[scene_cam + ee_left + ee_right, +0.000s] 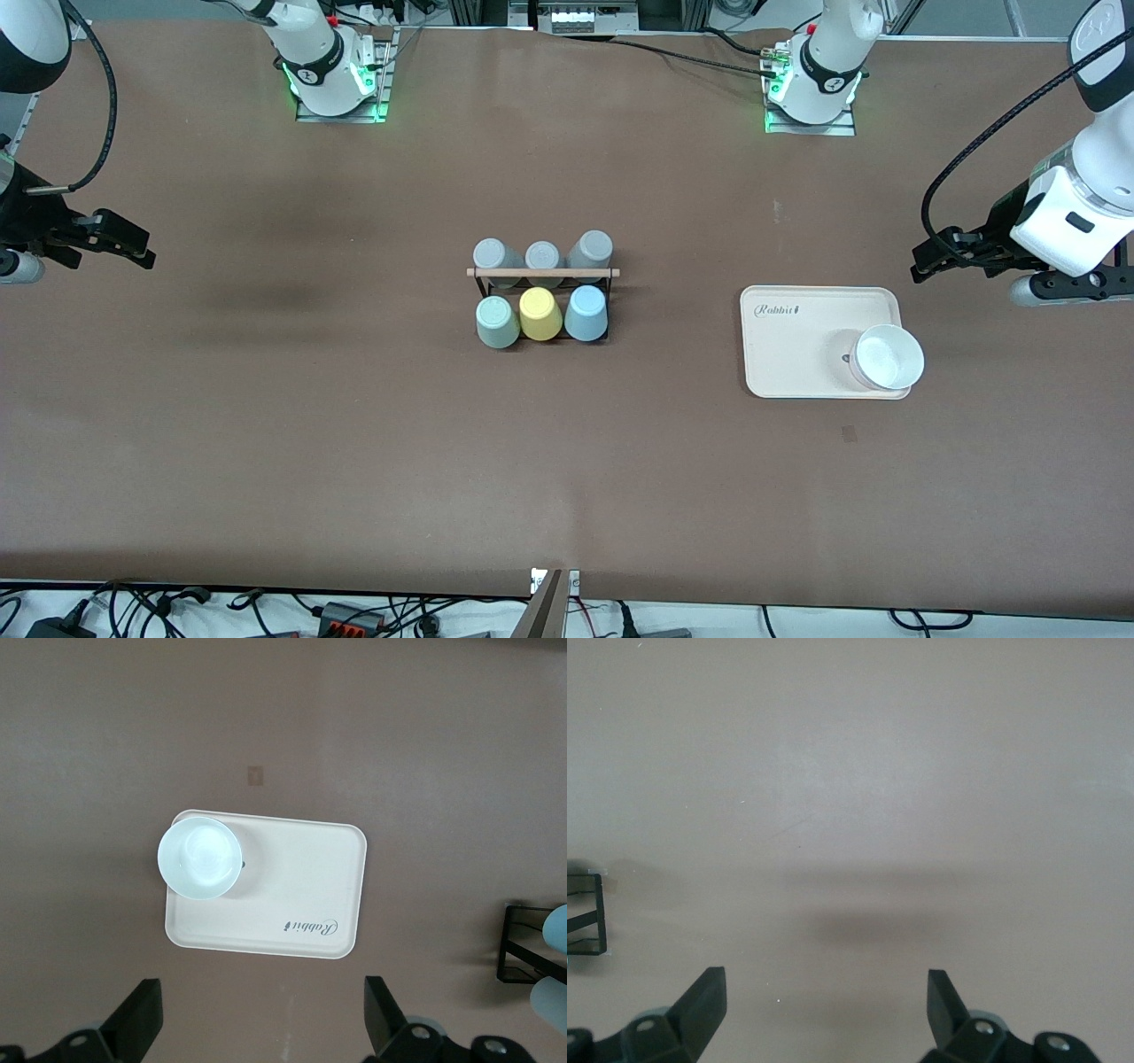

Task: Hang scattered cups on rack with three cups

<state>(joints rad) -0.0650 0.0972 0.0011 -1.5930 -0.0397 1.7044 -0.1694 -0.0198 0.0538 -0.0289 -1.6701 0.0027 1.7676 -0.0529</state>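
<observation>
The black wire rack (542, 272) with its wooden rod stands mid-table. A mint-green cup (498, 322), a yellow cup (540, 314) and a light blue cup (586, 313) sit upside down on its side nearer the front camera. Three grey cups (543, 256) sit on its farther side. My left gripper (926, 266) (263, 990) hangs open and empty over bare table beside the tray. My right gripper (133, 248) (824, 981) waits open and empty over the right arm's end of the table. The rack's edge (523, 948) (589, 921) shows in both wrist views, with the light blue cup (556, 930) in the left one.
A cream tray (797, 354) (292, 895) lies between the rack and the left arm's end of the table. A white cup (888, 357) (200, 858) stands on the tray's corner nearest the front camera. Cables run along the table's near edge.
</observation>
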